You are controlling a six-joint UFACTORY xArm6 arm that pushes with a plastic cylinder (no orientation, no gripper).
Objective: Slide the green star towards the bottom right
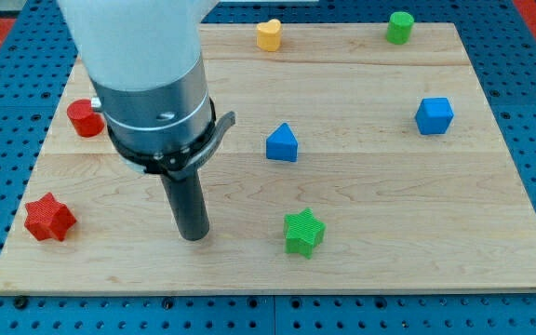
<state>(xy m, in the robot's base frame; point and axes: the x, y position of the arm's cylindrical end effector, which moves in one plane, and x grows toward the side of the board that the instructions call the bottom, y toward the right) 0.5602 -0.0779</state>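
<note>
The green star point(303, 231) lies on the wooden board point(408, 214), low and near the middle. My tip point(194, 236) rests on the board to the star's left, about a hundred pixels away and at nearly the same height in the view. The rod rises from it into the large grey and white arm body at the view's upper left. Nothing lies between the tip and the star.
A blue triangular block point(283, 143) sits above the star. A blue cube point(434, 115) is at the right. A green cylinder point(399, 27) and a yellow block point(269, 34) sit near the top edge. A red cylinder point(85, 118) and a red star point(48, 218) are at the left.
</note>
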